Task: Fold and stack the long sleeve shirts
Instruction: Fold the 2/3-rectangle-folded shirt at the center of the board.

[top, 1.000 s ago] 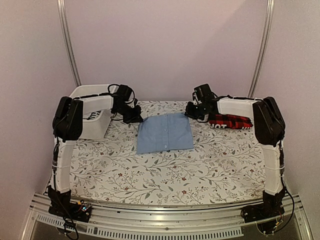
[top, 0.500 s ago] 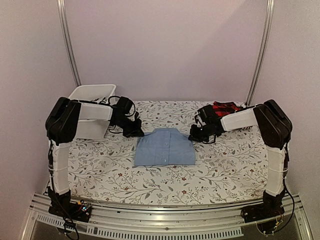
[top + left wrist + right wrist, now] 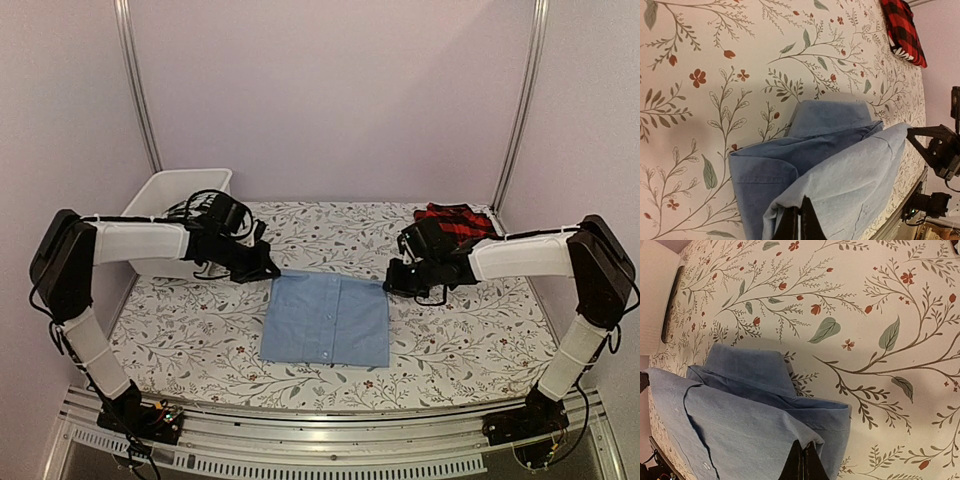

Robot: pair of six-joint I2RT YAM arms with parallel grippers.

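your left gripper (image 3: 266,271) and right gripper (image 3: 391,281) are each pinched tight on a far corner of the light blue shirt (image 3: 325,322). the shirt lies as a smooth folded rectangle, buttons up, in the centre of the top view. the red-and-black plaid shirt (image 3: 455,220) lies at upper right behind the right arm and a white plastic bin (image 3: 185,190) at upper left, both apart from the blue cloth on the floral tablecloth (image 3: 450,340).

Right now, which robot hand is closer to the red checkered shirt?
Right. The right gripper holds a corner of the blue shirt, close by the red plaid shirt; the left gripper holds the other far corner, over by the white bin.
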